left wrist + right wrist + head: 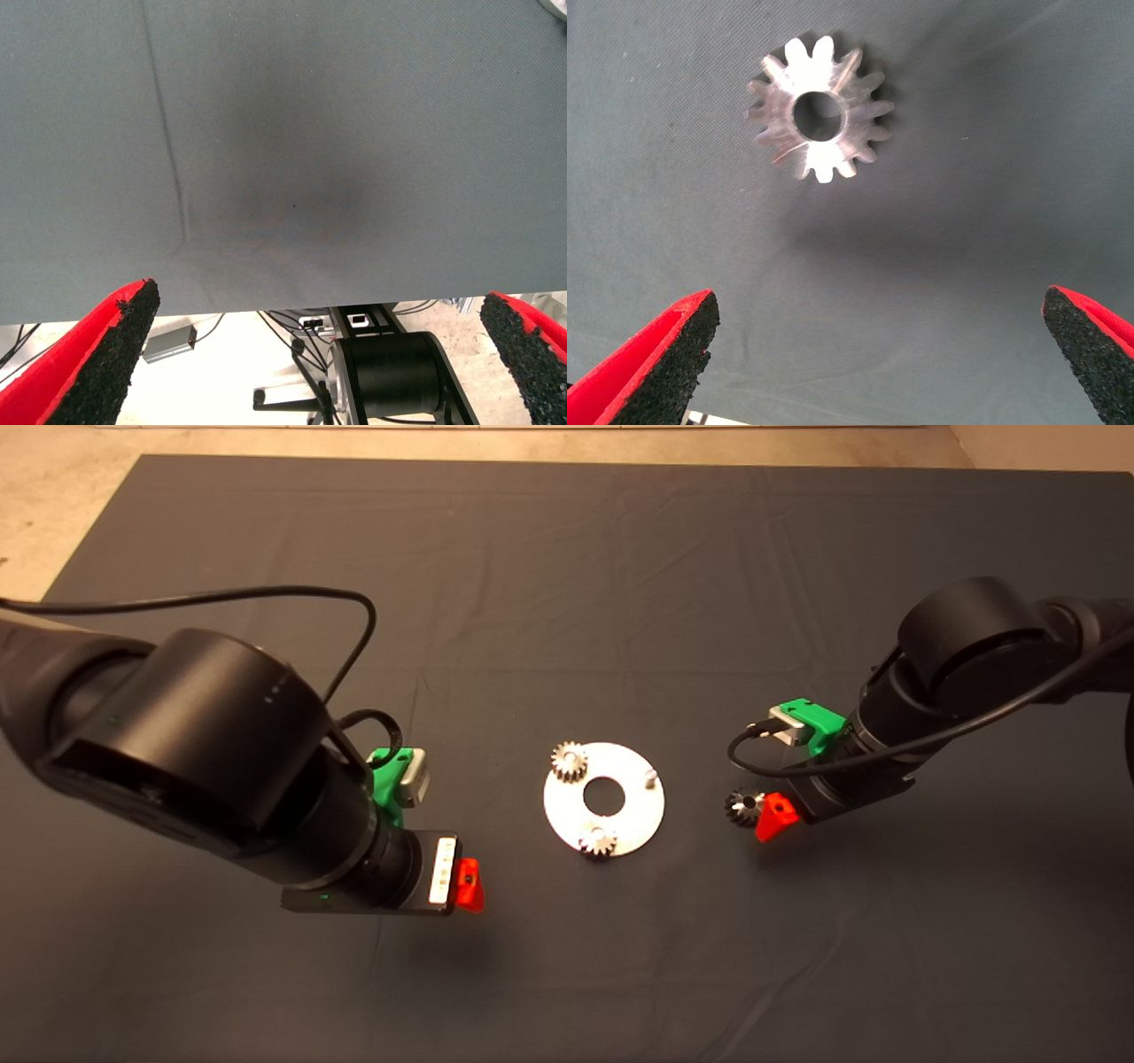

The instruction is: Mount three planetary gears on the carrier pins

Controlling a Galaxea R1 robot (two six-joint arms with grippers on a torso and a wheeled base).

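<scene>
A flat round silver carrier plate (629, 817) lies mid-mat. Two bright gears sit on its pins: one at the upper left (569, 761), one at the lower edge (598, 839). A third pin (649, 778) at the upper right stands bare. The darker gear (744, 807) lies flat on the mat right of the plate; it also shows in the right wrist view (819, 109). My right gripper (877, 372) is open, hovering just beside and above this gear, touching nothing. My left gripper (310, 363) is open and empty over bare mat left of the plate.
The dark mat (567, 602) covers the table; pale floor shows past its far edge. Black cables loop from both arms. The left wrist view shows the mat's edge with a black stand (390, 372) on the floor beyond.
</scene>
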